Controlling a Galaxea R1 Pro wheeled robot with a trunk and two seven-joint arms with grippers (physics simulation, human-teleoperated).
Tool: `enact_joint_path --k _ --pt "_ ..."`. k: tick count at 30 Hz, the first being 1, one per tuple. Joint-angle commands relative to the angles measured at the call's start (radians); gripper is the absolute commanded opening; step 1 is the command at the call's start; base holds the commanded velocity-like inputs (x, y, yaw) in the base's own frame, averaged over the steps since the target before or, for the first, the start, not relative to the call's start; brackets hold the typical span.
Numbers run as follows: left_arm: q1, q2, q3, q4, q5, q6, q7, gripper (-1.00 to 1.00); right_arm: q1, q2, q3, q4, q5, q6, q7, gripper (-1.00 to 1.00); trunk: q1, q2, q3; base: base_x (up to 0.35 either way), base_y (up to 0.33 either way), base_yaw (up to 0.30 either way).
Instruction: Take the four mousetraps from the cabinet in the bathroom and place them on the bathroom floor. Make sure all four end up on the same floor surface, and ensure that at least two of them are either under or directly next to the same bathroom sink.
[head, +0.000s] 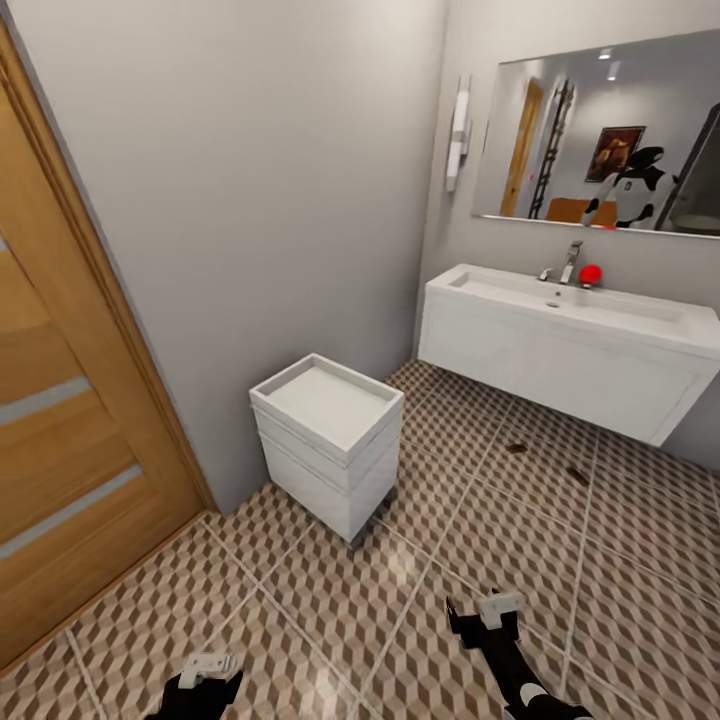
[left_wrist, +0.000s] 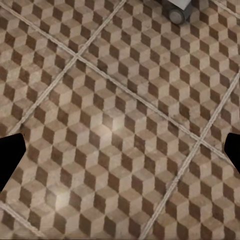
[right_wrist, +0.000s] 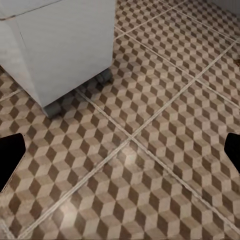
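no readable text, labels or signs

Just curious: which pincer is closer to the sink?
The right pincer: the sink is ahead and slightly right of it. The left pincer sits farther back and leftward.

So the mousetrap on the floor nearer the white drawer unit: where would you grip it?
Probably across its narrow width, coming straight down from above: the mousetrap lies flat on the bathroom floor, a thin plate with no raised side. Its metal parts are too small to see.
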Motion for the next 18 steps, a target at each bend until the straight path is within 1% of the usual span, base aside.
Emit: enact_joint_path --k 1,18 --pt "-0.002 0.0 0.001 0.005 0.004 -0.006 -0.005 1.0 0.0 0.0 0.004 0.001 0.004 -0.002 -0.004 1.0 0.0 -0.001 -0.001 0.0 0.0 0.284" --pt "-0.002 0.0 0.001 0.005 0.004 -0.006 -0.005 1.0 0.0 -0.001 0.004 0.001 0.005 -0.002 -0.005 1.0 0.0 -0.001 -0.001 0.0 0.0 0.285"
